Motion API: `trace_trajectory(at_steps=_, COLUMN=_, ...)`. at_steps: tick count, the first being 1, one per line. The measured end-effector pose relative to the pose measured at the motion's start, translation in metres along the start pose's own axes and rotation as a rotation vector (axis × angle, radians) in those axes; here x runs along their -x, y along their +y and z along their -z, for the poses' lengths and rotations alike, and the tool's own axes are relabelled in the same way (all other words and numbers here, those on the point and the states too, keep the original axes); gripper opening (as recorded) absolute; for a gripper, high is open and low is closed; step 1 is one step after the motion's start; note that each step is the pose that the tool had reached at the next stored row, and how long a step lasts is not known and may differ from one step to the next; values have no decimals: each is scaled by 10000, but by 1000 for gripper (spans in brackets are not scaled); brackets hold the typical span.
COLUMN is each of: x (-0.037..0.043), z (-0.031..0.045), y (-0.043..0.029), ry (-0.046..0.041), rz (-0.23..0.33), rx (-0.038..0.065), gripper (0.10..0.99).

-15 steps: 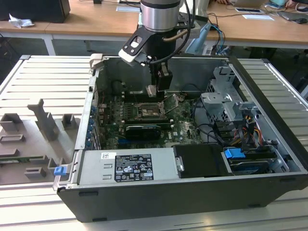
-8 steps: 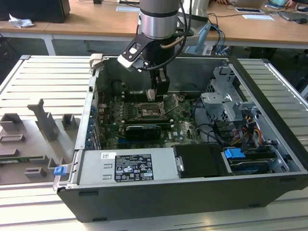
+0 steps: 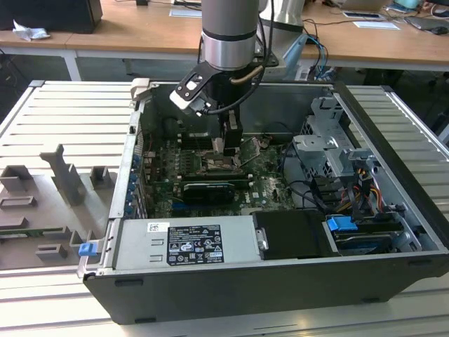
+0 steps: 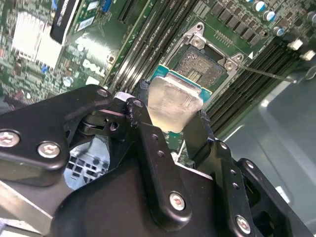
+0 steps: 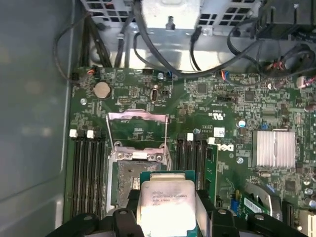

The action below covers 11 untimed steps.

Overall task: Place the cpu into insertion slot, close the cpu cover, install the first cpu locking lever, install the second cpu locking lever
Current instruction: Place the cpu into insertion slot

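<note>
Pincer [image 4: 170,118] clamped on the pale silver square cpu [image 4: 174,98], hovering over the dark metal-rimmed insertion slot [image 4: 203,66], offset away from the raised silvery cpu cover [image 5: 138,116].

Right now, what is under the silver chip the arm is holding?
The dark, open insertion slot sits below the cpu; the chip hides part of it from view.

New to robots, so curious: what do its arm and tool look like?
The arm is a silvery cylinder with grey bands and a black cable looping beside it. The tool is black, its flat fingers joined by silver screws.
</note>
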<state>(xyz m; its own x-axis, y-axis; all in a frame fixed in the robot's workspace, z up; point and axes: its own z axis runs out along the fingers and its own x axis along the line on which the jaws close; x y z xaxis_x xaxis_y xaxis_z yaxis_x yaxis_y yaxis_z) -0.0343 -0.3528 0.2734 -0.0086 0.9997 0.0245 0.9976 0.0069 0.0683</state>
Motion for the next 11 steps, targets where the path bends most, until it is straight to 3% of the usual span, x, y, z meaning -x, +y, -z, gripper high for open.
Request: trace_trajectory(at_steps=11, x=2, z=-88, y=-12, ry=-18, rz=-257, rx=14, gripper=529)
